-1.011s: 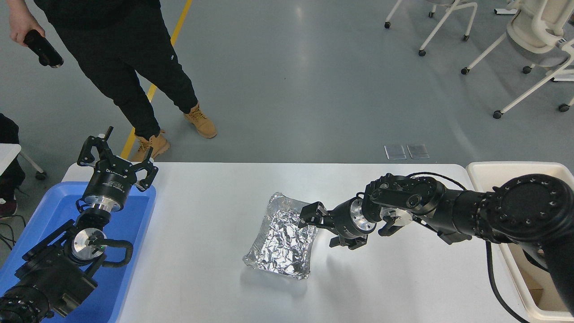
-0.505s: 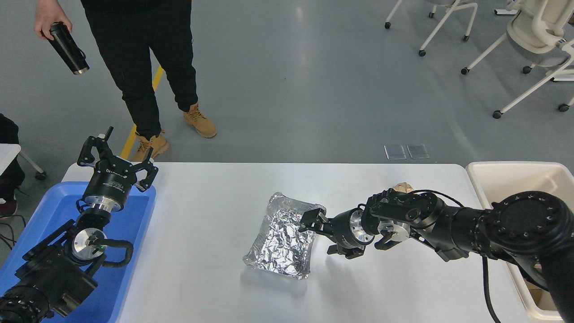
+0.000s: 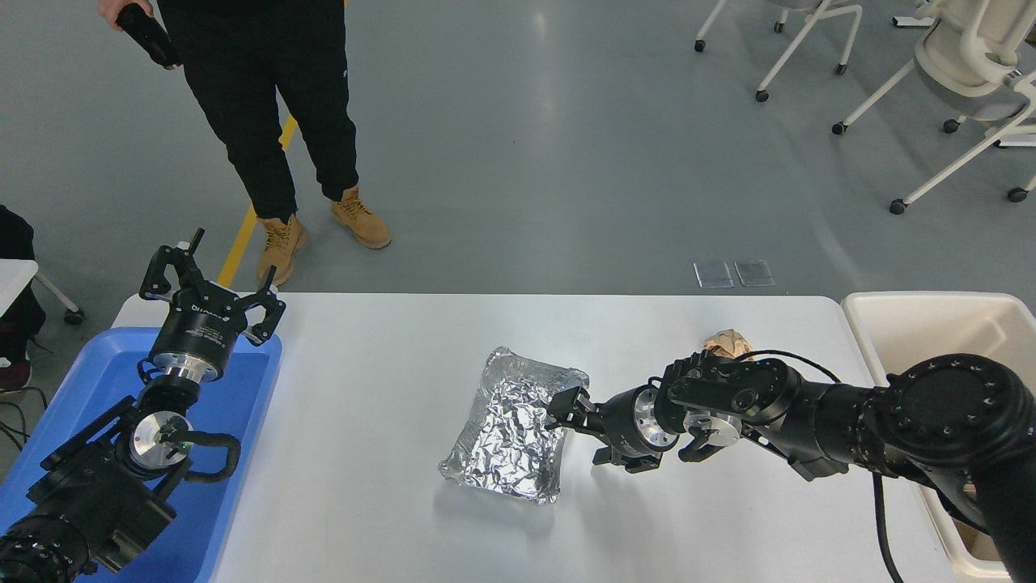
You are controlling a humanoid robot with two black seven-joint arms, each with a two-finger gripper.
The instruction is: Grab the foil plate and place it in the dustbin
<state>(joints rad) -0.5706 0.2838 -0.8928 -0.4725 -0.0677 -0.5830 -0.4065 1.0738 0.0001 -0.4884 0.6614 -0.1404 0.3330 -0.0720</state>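
The foil plate [image 3: 508,429], crinkled silver and rectangular, lies in the middle of the white table [image 3: 388,340], its far end tilted up a little. My right gripper [image 3: 576,429] reaches in from the right and sits low at the plate's right rim, open, with its upper finger [image 3: 565,402] over the rim edge. The cream dustbin [image 3: 890,304] stands off the table's right end, partly hidden behind my right arm. My left gripper [image 3: 212,283] is parked open at the lower left.
A small crumpled brown paper ball [image 3: 727,342] lies on the table just behind my right wrist. A blue tray [image 3: 243,389] sits under my left arm. A person [image 3: 275,121] stands beyond the far left corner holding a black object. Wheeled chairs [image 3: 955,89] stand at the far right.
My right gripper has dropped lower and come slightly nearer along the plate's right rim, uncovering the paper ball. The person has stepped right and raised the black object.
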